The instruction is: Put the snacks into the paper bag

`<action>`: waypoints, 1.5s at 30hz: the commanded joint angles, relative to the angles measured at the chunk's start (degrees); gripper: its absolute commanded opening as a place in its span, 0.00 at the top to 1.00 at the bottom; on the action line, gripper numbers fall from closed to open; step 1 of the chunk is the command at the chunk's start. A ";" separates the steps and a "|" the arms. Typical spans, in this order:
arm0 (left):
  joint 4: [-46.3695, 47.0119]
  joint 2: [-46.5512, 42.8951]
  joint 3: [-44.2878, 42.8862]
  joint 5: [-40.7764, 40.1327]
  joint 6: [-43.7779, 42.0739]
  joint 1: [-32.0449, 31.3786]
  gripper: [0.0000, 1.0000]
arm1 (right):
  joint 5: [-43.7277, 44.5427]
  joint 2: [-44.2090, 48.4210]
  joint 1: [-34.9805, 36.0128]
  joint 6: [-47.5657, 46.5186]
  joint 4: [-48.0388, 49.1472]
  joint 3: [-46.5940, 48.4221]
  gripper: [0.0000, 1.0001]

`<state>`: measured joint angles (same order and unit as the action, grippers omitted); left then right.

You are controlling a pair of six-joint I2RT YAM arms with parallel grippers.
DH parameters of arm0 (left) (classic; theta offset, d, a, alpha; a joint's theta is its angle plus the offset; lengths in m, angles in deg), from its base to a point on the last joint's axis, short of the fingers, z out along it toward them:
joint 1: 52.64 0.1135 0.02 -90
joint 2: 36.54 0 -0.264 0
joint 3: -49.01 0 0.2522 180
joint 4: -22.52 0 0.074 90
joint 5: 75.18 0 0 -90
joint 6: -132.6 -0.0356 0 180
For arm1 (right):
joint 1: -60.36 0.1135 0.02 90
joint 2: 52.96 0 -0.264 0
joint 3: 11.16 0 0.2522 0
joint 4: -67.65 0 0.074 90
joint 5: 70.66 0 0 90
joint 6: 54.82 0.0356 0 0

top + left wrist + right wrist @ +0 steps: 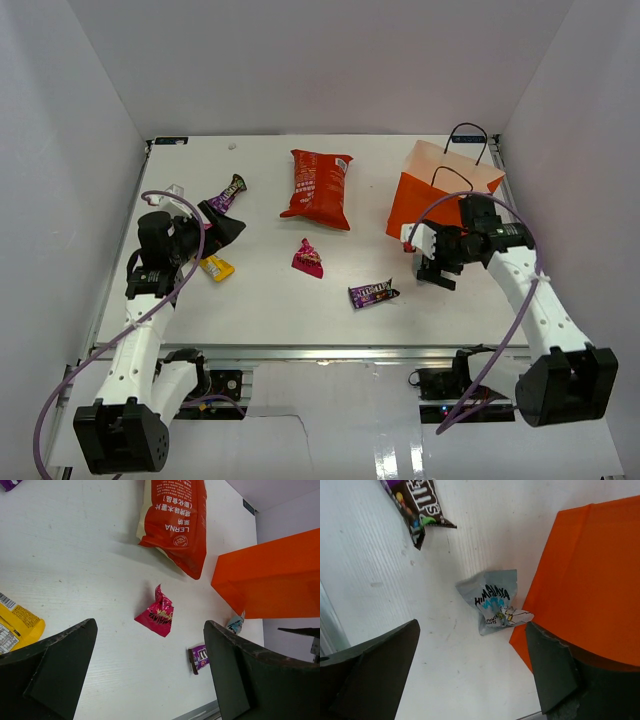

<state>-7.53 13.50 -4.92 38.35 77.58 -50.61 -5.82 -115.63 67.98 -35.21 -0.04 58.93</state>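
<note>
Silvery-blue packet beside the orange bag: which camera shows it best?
Right wrist view: the silvery-blue packet sits central, lettering readable, against the paper bag. Left wrist shows only a sliver; from above I cannot find it.

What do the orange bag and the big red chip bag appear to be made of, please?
The orange bag: seemingly matte paper, with crisp folds and flat stiff walls. The red chip bag: probably glossy plastic film, crinkled, with highlights.

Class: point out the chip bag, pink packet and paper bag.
chip bag (318, 188), top view, middle of red front.
pink packet (156, 615), left wrist view, crinkled middle.
paper bag (420, 207), top view, orange wall.
</note>
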 commanded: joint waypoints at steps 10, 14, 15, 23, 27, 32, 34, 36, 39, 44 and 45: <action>-1.20 0.32 -0.62 2.14 -0.62 0.00 0.02 | 17.61 -18.26 3.19 -11.88 15.61 -2.11 0.16; -1.28 0.76 -0.44 2.40 -0.70 0.00 0.02 | 18.84 -22.92 4.42 -9.33 22.45 -2.37 0.18; -1.28 0.85 -0.44 2.49 -0.79 0.00 0.02 | 19.19 -23.54 4.77 -8.20 23.25 -2.37 0.18; -1.55 0.94 -0.01 2.22 -1.32 0.00 0.02 | 19.19 -28.02 6.27 -6.25 25.81 -3.78 0.43; -1.64 0.85 0.08 2.31 -1.41 0.00 0.02 | 16.83 -27.51 6.36 -4.85 23.36 -5.27 0.71; -1.72 0.94 0.17 2.40 -1.32 0.00 0.02 | 7.35 -19.45 6.80 -1.08 18.26 -6.50 0.79; -1.64 1.11 0.17 2.49 -1.32 0.00 0.02 | -1.70 -16.18 6.97 -0.54 12.48 -4.58 0.80; -1.72 1.29 0.00 2.66 -1.15 0.00 0.02 | -8.97 -11.43 7.32 1.56 10.44 -2.47 0.81; -1.46 1.64 -0.35 3.01 -0.97 -0.09 0.02 | -17.00 -6.86 7.32 4.71 7.26 4.64 0.82; -1.63 1.46 -0.79 3.63 -1.14 0.00 0.02 | -21.94 -3.33 7.24 17.01 13.92 18.08 0.86; -1.64 1.29 -0.62 3.72 -1.14 0.00 0.02 | -21.07 -3.59 7.15 23.04 17.42 23.59 0.87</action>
<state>-9.11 15.51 -4.87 40.76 76.88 -50.61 -20.45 -120.46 75.26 -25.03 11.37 73.40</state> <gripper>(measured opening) 0.978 0.151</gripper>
